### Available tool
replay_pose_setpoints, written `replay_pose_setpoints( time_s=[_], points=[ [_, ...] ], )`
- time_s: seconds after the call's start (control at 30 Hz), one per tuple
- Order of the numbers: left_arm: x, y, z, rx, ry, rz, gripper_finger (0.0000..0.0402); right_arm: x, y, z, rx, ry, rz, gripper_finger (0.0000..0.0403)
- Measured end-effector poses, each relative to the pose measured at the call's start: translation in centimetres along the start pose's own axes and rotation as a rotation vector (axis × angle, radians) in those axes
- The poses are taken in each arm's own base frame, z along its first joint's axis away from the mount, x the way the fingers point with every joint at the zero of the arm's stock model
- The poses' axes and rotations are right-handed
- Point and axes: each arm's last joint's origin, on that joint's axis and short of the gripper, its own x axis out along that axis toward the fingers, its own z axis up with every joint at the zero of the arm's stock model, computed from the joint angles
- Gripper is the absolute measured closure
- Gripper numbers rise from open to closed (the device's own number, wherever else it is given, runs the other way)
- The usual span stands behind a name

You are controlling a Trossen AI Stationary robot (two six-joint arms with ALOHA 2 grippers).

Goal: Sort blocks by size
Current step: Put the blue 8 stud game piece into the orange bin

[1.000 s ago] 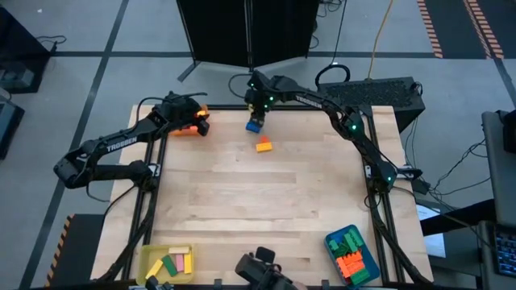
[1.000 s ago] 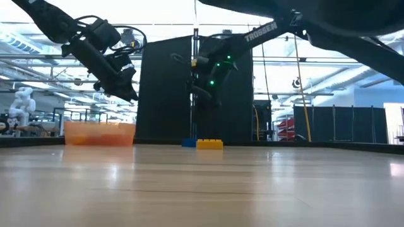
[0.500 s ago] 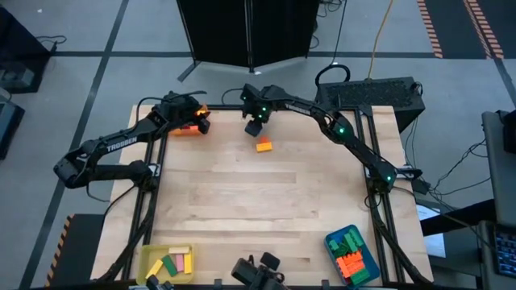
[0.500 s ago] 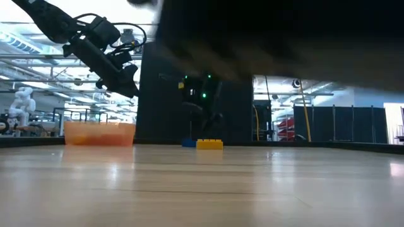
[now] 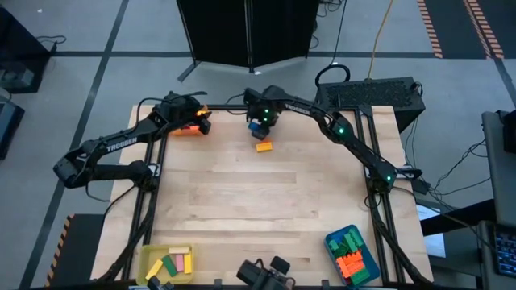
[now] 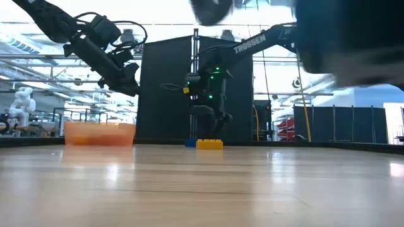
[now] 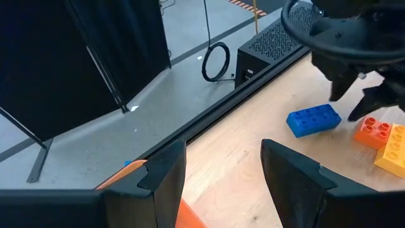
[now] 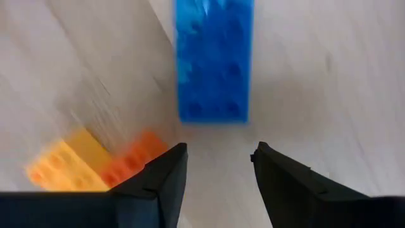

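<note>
Right gripper (image 5: 260,123) hovers with jaws apart above blue block (image 8: 214,60); left gripper (image 5: 199,121), empty and parted, over orange tray (image 6: 99,133)

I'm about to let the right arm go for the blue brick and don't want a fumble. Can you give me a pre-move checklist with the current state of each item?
1. Right gripper open and empty: ok.
2. Right gripper lined up with the blue brick: ok, the brick sits just ahead of the gap between the fingers.
3. Blue brick lying flat on the table: ok.
4. Clearance from the orange and yellow bricks: ok, they lie apart from the blue brick, though close by.
5. Left gripper out of the way: ok, open, empty, over the orange tray.
6. Blue tray has room: cannot tell.
</note>
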Motion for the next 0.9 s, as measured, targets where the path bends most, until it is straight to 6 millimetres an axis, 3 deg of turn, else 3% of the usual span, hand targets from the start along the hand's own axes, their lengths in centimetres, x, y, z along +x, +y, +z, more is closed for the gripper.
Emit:
replay_pose_setpoints(
  time_s=[0.23, 0.47, 0.7, 0.9],
  points=[
    [0.0, 0.0, -0.1, 0.000, 0.010, 0.000, 0.0196, -0.3, -1.1, -1.2, 0.005, 0.117, -0.024, 0.0256],
    [0.0, 0.0, -0.1, 0.001, 0.011, 0.000, 0.0196, -3.9, -0.6, 0.4, -0.075, -0.137, -0.001, 0.0296],
    [0.0, 0.0, -0.1, 0.001, 0.014, -0.003, 0.0196, -2.7, -0.5, 1.2, -0.135, -0.204, 0.213, 0.0345],
    [0.0, -0.1, 0.0, 0.002, 0.001, -0.005, 0.0196, -2.6, -2.6, 1.0, -0.042, -0.191, 0.231, 0.0394]
  ],
)
